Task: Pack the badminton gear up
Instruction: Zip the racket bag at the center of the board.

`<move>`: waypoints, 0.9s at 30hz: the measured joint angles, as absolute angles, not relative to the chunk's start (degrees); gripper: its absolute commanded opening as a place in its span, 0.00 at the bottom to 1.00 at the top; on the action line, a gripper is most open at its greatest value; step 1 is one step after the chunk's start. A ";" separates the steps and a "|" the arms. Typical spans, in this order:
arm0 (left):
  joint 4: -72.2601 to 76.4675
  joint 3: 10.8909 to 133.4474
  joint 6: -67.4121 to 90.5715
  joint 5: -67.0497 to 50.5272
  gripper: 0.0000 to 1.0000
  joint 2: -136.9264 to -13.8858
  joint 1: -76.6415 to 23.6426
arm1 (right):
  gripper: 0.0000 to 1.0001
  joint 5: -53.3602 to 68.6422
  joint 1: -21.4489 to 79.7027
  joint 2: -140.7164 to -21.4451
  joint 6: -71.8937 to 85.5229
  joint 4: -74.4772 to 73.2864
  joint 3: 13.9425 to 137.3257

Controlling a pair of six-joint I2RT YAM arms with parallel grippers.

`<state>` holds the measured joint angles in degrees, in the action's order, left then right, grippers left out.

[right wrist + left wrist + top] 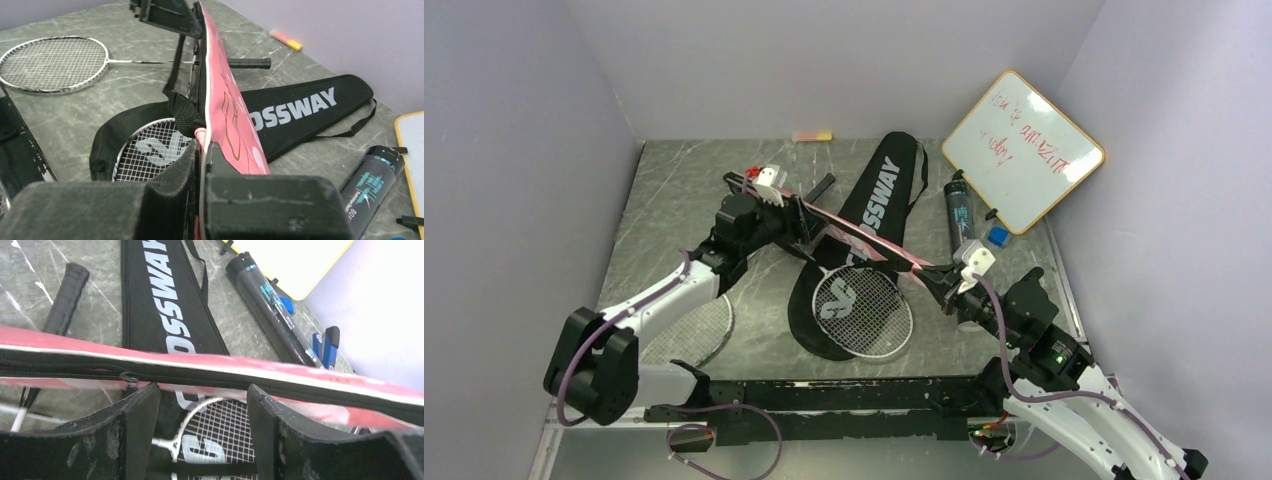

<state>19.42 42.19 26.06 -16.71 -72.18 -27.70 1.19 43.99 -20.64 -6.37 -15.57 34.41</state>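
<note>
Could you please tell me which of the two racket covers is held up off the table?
The pink cover: the right gripper pinches it on edge in the air, whereas the black CROSSWAY cover lies flat on the table.

The left arm [664,290] stretches forward and inward, the left gripper [200,415] holding its jaws wide apart. The right arm [1064,365] bends inward, the right gripper [202,150] with jaws pinched tight on the pink racket cover [225,100].

Your left fingers [132,432] parted at bottom, pink cover [210,364] across mid-frame, CROSSWAY cover [160,300] above, dark tube [270,307] upper right
</note>
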 measured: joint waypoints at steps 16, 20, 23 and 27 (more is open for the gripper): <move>10.46 44.99 26.15 -9.28 0.58 -70.78 -25.85 | 0.00 4.19 43.97 -18.11 -6.52 -17.54 34.41; 10.20 44.99 25.65 -9.15 0.46 -70.85 -25.71 | 0.00 4.82 43.97 -17.93 -6.52 -17.58 34.41; 9.85 44.99 25.52 -9.19 0.41 -71.53 -25.67 | 0.00 4.93 43.97 -17.93 -6.52 -17.58 34.41; 9.43 44.99 25.32 -9.26 0.26 -72.36 -25.67 | 0.00 4.99 43.97 -17.91 -6.57 -17.61 34.41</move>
<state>9.43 44.99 25.32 -9.26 -72.36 -25.67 4.99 43.97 -17.91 -6.57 -17.61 34.41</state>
